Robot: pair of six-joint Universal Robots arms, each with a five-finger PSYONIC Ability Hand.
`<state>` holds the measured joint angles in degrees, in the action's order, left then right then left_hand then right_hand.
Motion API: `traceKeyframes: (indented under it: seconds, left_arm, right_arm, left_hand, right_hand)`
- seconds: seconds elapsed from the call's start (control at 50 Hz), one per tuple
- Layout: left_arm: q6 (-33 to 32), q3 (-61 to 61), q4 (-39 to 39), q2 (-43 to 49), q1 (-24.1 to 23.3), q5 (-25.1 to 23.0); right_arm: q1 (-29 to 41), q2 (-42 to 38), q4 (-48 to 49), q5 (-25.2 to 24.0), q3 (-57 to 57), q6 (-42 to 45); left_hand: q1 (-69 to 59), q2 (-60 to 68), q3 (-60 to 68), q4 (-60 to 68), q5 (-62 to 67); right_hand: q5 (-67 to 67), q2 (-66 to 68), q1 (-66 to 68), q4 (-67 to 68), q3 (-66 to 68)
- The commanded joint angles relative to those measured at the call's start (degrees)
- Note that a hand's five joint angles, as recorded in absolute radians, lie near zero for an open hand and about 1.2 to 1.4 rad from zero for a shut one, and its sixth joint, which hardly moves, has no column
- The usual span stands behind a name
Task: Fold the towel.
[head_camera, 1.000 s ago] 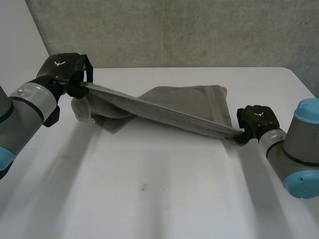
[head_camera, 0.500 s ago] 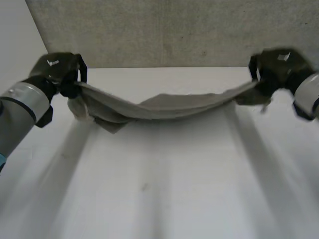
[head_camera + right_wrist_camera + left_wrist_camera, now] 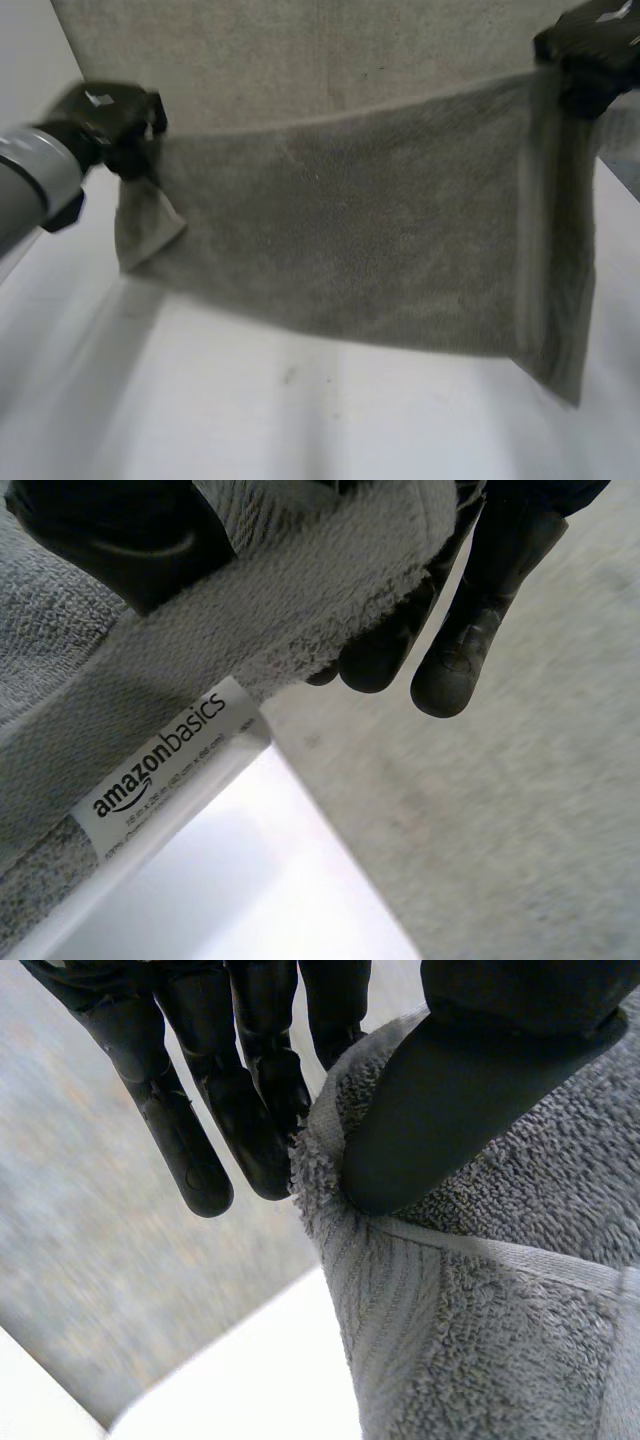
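Over the white table (image 3: 300,430) hangs the towel (image 3: 380,240) — left hand (image 3: 105,125) and right hand (image 3: 595,45) pinching its corners.

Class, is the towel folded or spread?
Spread: the towel hangs open between the left hand and right hand, each pinching a top corner.

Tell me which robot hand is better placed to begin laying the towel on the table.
Probably the left robot hand: it pinches its towel corner lower, nearer the table, while the right robot hand holds its corner higher up.
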<state>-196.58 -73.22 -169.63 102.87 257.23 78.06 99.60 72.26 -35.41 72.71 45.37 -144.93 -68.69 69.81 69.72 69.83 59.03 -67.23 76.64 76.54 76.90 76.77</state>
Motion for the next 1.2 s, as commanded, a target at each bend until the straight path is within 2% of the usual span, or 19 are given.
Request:
traceKeyframes:
  seconds: [0.02, 0.12, 0.16, 0.24, 0.28, 0.34, 0.38, 0.5, 0.54, 0.56, 0.6, 0.62, 0.7, 0.72, 0.82, 0.88, 0.92, 0.98, 1.2]
  left_arm:
    - [-6.54, 8.88, 0.61, 14.81, -0.85, 0.43]
    - [-5.31, 24.05, -0.26, 20.25, -1.03, 0.17]
    - [-4.0, 28.09, -1.4, 20.43, -1.03, 0.25]
    - [0.58, 33.93, -4.66, 19.82, -1.12, 0.34]
    - [5.05, 35.08, -9.03, 17.46, -1.12, 0.17]
    - [6.65, 34.64, -11.16, 16.13, -1.12, 0.43]
    - [7.96, 32.1, -13.44, 14.38, -1.03, 0.08]
    - [7.7, 23.56, -12.74, 13.4, 0.03, -0.36]
    - [7.35, 15.69, -12.57, 12.7, 0.38, -0.53]
    - [7.35, 15.65, -12.57, 12.7, 0.38, -0.54]
    - [5.95, 7.43, -12.66, 12.61, 1.43, -1.23]
    - [5.95, 7.39, -12.66, 12.61, 1.43, -1.24]
    - [0.69, -3.47, -12.92, 12.7, 2.48, -4.04]
    - [0.67, -3.51, -12.92, 12.7, 2.49, -4.05]
    - [-8.97, -15.08, -12.92, 12.53, 3.72, -7.82]
    - [-11.11, -17.31, -13.01, 12.35, 3.72, -8.27]
    - [-13.99, -19.76, -13.79, 12.35, 3.63, -8.45]
    - [-14.53, -20.73, -16.16, 12.61, 3.63, -8.36]
    - [-14.45, -22.49, -26.36, 14.1, 3.54, -7.83]
  right_arm:
    - [4.91, -16.36, -0.8, 6.83, -11.71, 3.07]
    - [6.84, -24.44, 1.84, 9.9, -25.16, 2.02]
    - [7.02, -27.07, 7.0, 11.22, -33.64, -0.78]
    - [7.02, -26.82, 13.44, 12.28, -38.34, -5.63]
    - [6.93, -24.55, 17.91, 12.81, -38.96, -8.69]
    - [6.93, -22.95, 18.19, 12.72, -38.25, -8.97]
    - [6.93, -20.5, 15.48, 12.11, -34.32, -8.62]
    - [7.02, -17.5, 10.01, 11.4, -24.19, -8.62]
    - [6.84, -15.4, 8.7, 9.21, -14.4, -7.74]
    - [6.84, -15.39, 8.7, 9.2, -14.35, -7.74]
    - [6.14, -13.99, 9.66, 5.44, -3.67, -4.68]
    - [6.14, -13.99, 9.66, 5.42, -3.62, -4.66]
    - [5.44, -13.81, 12.9, 3.49, 10.22, -0.63]
    - [5.43, -13.81, 12.91, 3.49, 10.26, -0.62]
    - [2.27, -12.85, 18.96, 2.79, 24.3, 0.52]
    - [2.09, -12.4, 20.91, 2.7, 26.79, 0.61]
    - [1.22, -11.53, 24.41, 2.61, 30.9, 0.52]
    - [0.43, -10.83, 26.79, 2.52, 33.45, 0.44]
    - [0.16, -9.68, 28.21, -0.29, 37.15, 0.26]
  left_hand:
    - [-11.31, 10.19, 10.28, 10.17, 10.97]
    - [-11.31, 10.19, 10.28, 10.17, 10.97]
    - [-11.31, 10.19, 10.28, 10.17, 10.97]
    - [-11.31, 10.19, 10.28, 10.17, 10.97]
    - [-11.31, 10.19, 10.28, 10.17, 10.97]
    - [-11.31, 10.19, 10.28, 10.17, 10.97]
    - [-11.31, 10.19, 10.28, 10.17, 10.97]
    - [-11.31, 10.19, 10.28, 10.17, 10.97]
    - [-11.31, 10.19, 10.28, 10.17, 10.97]
    - [-11.31, 10.19, 10.28, 10.17, 10.97]
    - [-11.31, 10.19, 10.28, 10.17, 10.97]
    - [-11.31, 10.19, 10.28, 10.17, 10.97]
    - [-11.31, 10.19, 10.28, 10.17, 10.97]
    - [-11.31, 10.19, 10.28, 10.17, 10.97]
    - [-9.66, 8.55, 8.63, 8.53, 9.33]
    - [-3.09, 1.97, 2.06, 1.95, 2.75]
    - [9.63, -10.75, -10.66, -10.77, -9.97]
    - [17.74, -18.86, -18.77, -18.88, -18.08]
    - [25.16, -26.28, -26.19, -26.3, -25.49]
  right_hand:
    - [-2.77, 3.36, 3.46, 3.1, 3.23]
    - [-2.77, 3.36, 3.46, 3.1, 3.23]
    - [-2.77, 3.36, 3.46, 3.1, 3.23]
    - [-2.77, 3.36, 3.46, 3.1, 3.23]
    - [-2.77, 3.36, 3.46, 3.1, 3.23]
    - [-2.77, 3.36, 3.46, 3.1, 3.23]
    - [-2.77, 3.36, 3.46, 3.1, 3.23]
    - [-2.77, 3.36, 3.46, 3.1, 3.23]
    - [-2.77, 3.36, 3.46, 3.1, 3.23]
    - [-2.77, 3.36, 3.46, 3.1, 3.23]
    - [-2.77, 3.36, 3.46, 3.1, 3.23]
    - [-2.77, 3.36, 3.46, 3.1, 3.23]
    - [-2.77, 3.36, 3.46, 3.1, 3.23]
    - [-2.77, 3.36, 3.46, 3.1, 3.23]
    - [-2.77, 3.36, 3.46, 3.1, 3.23]
    - [-2.77, 3.36, 3.46, 3.1, 3.23]
    - [-2.77, 3.36, 3.46, 3.1, 3.23]
    - [-2.77, 3.36, 3.46, 3.1, 3.23]
    - [-2.77, 3.36, 3.46, 3.1, 3.23]
